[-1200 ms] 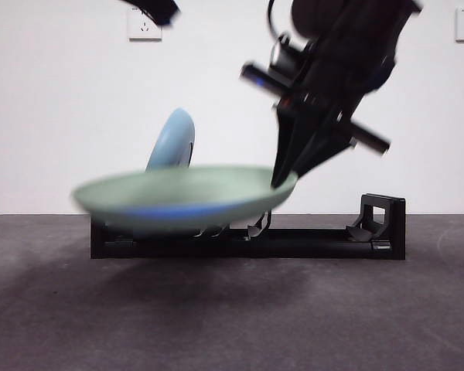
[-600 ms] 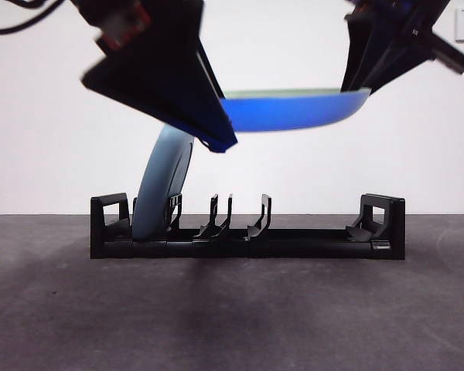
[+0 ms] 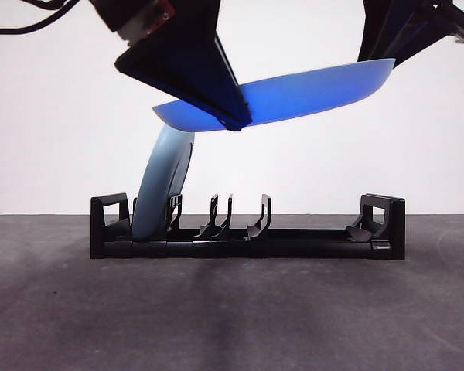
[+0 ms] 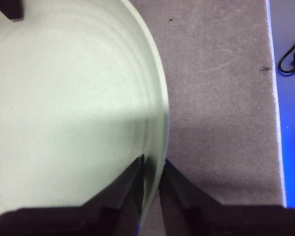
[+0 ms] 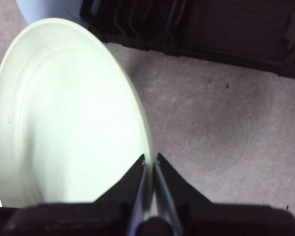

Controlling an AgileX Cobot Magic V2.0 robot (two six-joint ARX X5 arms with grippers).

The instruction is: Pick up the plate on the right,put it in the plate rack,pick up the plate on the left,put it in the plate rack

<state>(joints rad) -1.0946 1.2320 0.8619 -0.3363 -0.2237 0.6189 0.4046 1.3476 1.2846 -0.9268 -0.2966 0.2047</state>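
Observation:
A pale green plate [image 3: 294, 93] with a blue underside hangs in the air above the plate rack [image 3: 309, 243], tilted with one end lower. In the front view a dark arm [image 3: 193, 69] holds the low end and another [image 3: 402, 31] the high end. My left gripper [image 4: 152, 164] is shut on the plate's rim [image 4: 160, 113]. My right gripper [image 5: 151, 160] is shut on the opposite rim of the plate [image 5: 69, 113]. A black tip of the other gripper [image 4: 10, 7] shows at the far rim in the left wrist view. A pale blue plate [image 3: 162, 185] stands on edge in the rack's end slots.
The rack's middle prongs [image 3: 232, 216] and far handle [image 3: 383, 216] hold nothing. Grey mat [image 3: 232, 309] spreads in front of the rack. In the left wrist view the mat's edge [image 4: 278, 123] and a black cable [image 4: 290, 59] lie off to one side.
The green plate went from low in front of the rack to high above it. A second arm came in and took its other end. The plate now tilts.

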